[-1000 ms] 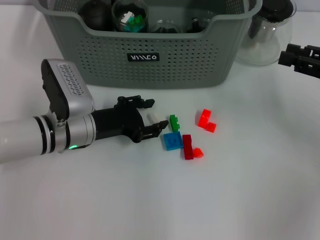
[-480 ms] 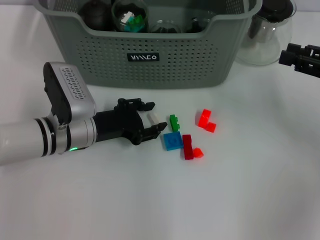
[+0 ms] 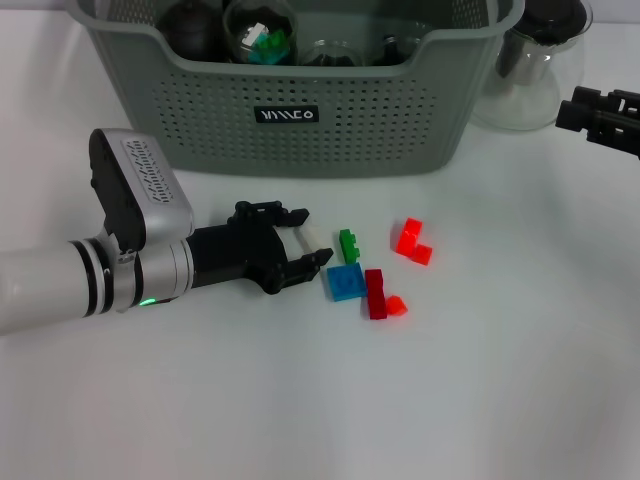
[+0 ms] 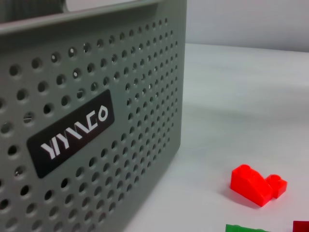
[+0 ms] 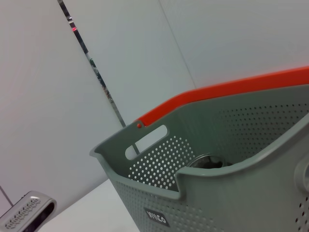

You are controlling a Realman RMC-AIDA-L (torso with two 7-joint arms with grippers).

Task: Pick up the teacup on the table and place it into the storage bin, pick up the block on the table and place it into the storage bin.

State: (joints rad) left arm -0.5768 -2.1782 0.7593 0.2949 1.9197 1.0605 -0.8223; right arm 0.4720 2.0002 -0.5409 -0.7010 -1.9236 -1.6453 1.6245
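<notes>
Several small blocks lie on the white table in front of the storage bin (image 3: pixel 300 150): a green block (image 3: pixel 348 244), a blue block (image 3: pixel 345 282), a dark red block (image 3: pixel 375 293) and a red block (image 3: pixel 411 241). My left gripper (image 3: pixel 304 240) lies low over the table just left of the green and blue blocks, open, with a small white piece showing between its fingers. The left wrist view shows the storage bin's wall (image 4: pixel 87 121) and the red block (image 4: pixel 256 183). No teacup shows on the table; dark and clear round vessels sit in the bin. My right gripper (image 3: pixel 600 115) hovers at the far right.
A clear glass pitcher (image 3: pixel 530 70) stands right of the bin, close to the right gripper. A small orange block (image 3: pixel 396 305) touches the dark red one. The right wrist view shows the bin's rim and handle cut-out (image 5: pixel 145 142).
The left gripper has stayed in almost the same place, by the green and blue blocks. The blocks and the right arm have not moved.
</notes>
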